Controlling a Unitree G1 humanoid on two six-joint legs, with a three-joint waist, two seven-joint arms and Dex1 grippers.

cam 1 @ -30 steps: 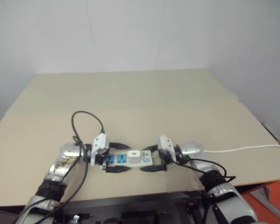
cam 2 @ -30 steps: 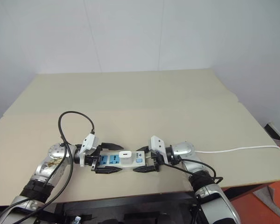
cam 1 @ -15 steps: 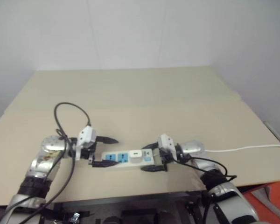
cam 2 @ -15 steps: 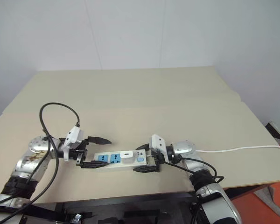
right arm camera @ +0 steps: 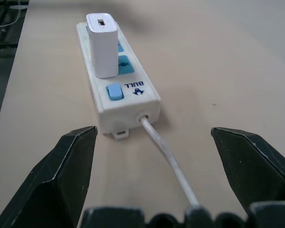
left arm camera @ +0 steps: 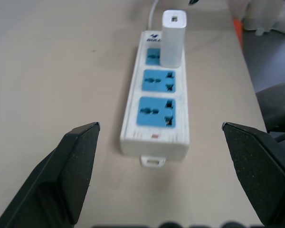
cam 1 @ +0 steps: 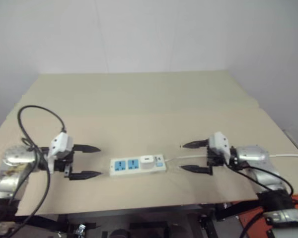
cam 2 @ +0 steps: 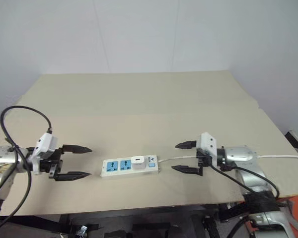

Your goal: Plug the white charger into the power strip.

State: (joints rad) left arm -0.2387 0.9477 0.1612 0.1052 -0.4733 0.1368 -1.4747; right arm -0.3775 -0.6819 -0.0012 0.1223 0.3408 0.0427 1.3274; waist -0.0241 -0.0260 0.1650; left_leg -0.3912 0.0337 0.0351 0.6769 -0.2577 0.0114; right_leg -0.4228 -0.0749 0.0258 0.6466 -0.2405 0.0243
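Charger (cam 2: 137, 161) white, standing upright in the power strip (cam 2: 129, 166), seated in the socket nearest the strip's switch and cable end, touched by neither claw. Strip lies flat on the tan table (cam 2: 139, 106), between the two claws and well apart from both. Two blue sockets (left arm camera: 154, 111) free, on the side toward the left claw. Left gripper (cam 2: 73, 161) sits off the strip's plain end, fingers spread wide, nothing between them, tips pointing at the strip. In the left wrist view the strip runs straight away from that claw, free sockets nearest it, charger (left arm camera: 173, 37) at the far end. Right gripper (cam 2: 184, 157) sits off the cable end, fingers also spread wide and empty, tips pointing back at the strip. In the right wrist view the blue switch (right arm camera: 114, 91) and cable exit are closest to that claw, charger (right arm camera: 102, 44) just behind the switch. Thin white cable (cam 2: 278, 157) leaves the strip's end, passes between the right claw's fingers and runs on along that arm toward the table's right edge. Farther half of the table bare, white wall (cam 2: 149, 34) behind.
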